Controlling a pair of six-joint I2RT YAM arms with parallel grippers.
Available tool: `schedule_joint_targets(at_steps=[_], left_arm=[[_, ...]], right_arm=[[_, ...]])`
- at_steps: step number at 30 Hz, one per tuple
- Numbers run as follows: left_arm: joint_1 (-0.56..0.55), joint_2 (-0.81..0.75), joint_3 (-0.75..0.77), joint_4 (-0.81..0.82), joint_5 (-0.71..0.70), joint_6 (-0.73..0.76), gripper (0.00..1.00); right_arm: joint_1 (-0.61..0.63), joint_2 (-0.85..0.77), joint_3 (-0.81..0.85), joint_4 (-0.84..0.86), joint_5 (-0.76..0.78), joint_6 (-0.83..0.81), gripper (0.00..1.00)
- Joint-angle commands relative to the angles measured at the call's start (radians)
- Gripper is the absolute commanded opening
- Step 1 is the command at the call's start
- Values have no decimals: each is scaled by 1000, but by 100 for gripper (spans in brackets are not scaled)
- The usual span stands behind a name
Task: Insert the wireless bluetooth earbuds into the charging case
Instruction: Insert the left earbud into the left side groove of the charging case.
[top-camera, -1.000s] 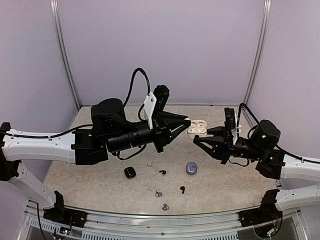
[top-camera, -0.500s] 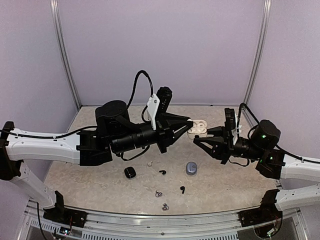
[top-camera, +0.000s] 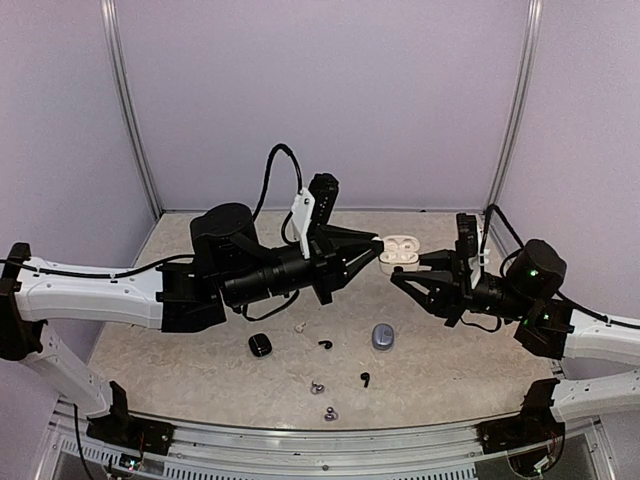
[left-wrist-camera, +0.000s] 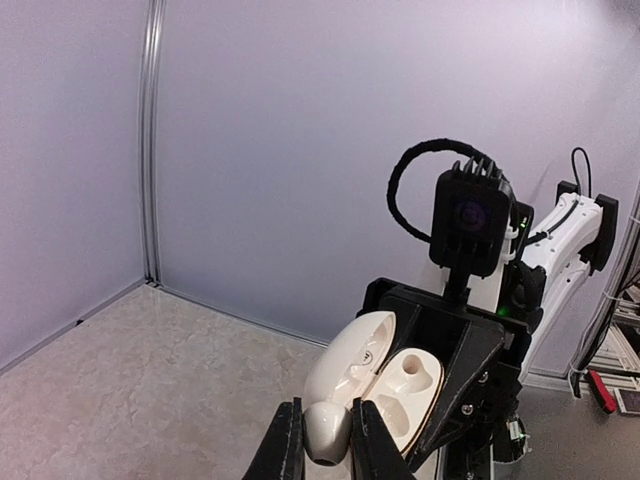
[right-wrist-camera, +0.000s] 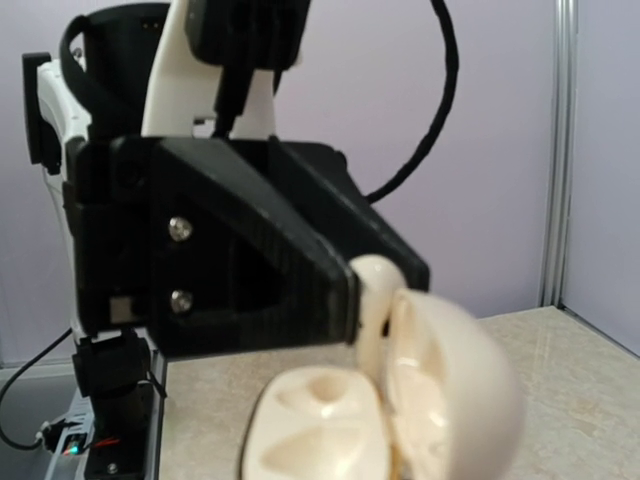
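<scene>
Left hand (left-wrist-camera: 327, 452) is pinching a small glossy white earbud (left-wrist-camera: 325, 428) between its two black fingers, up in the air. Facing it, the right hand (top-camera: 408, 268) is clamped on a glossy white clamshell charging case (left-wrist-camera: 390, 375) with the lid swung open, also held off the speckled beige tabletop (top-camera: 200, 365). From the right wrist view the earbud sits right at the edge of the open lid. It's so close I honestly can't tell if it's touching or just beside it. The two moulded hollows in the case's base face that camera.

Down on the tabletop, towards the front:
- a small black rounded case (top-camera: 260, 345)
- a blue-grey rounded case (top-camera: 382, 336)
- a black comma-shaped earbud (top-camera: 326, 343) between those two
- a second black earbud (top-camera: 366, 379) nearer the front edge
- two tiny silvery-grey earbuds (top-camera: 317, 387), one behind the other
- a tiny white bit (top-camera: 299, 326), too small to make out

All of that is well apart from the case in the air.
</scene>
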Motion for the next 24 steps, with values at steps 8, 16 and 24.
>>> schedule_joint_targets(at_steps=[8,16,24], left_arm=[[-10,-22,3,14,-28,35,6],[-29,-44,22,1,-24,65,7],[-39,-14,37,10,-10,63,7]], right_arm=[[7,-18,-9,13,38,-12,1],[7,-15,-15,12,47,-10,1],[7,-20,-16,13,29,-6,1]])
